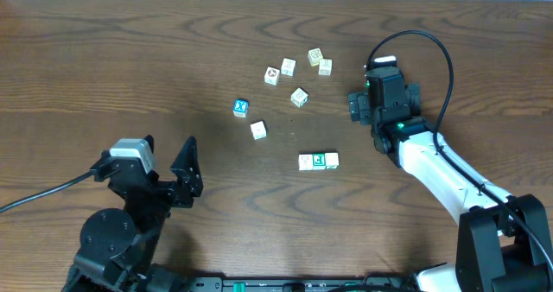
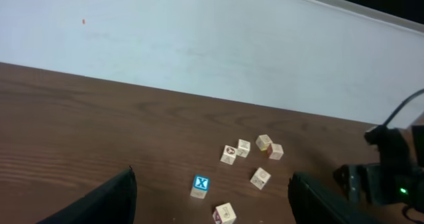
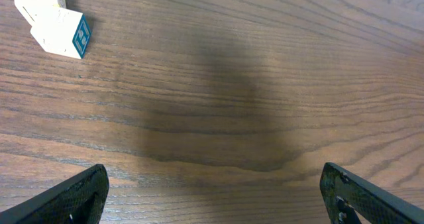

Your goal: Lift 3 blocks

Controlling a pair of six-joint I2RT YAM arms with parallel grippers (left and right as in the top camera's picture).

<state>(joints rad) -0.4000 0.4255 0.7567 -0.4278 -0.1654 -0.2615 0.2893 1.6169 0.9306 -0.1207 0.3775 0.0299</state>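
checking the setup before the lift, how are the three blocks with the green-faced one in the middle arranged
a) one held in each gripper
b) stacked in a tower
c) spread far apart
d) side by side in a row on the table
d: in the overhead view the three blocks lie touching in one short row flat on the table, with nothing on top of them.

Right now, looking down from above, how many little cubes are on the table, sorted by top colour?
Blue-topped cube: 1
Green-topped cube: 1
Cream-topped cubes: 8
Total: 10
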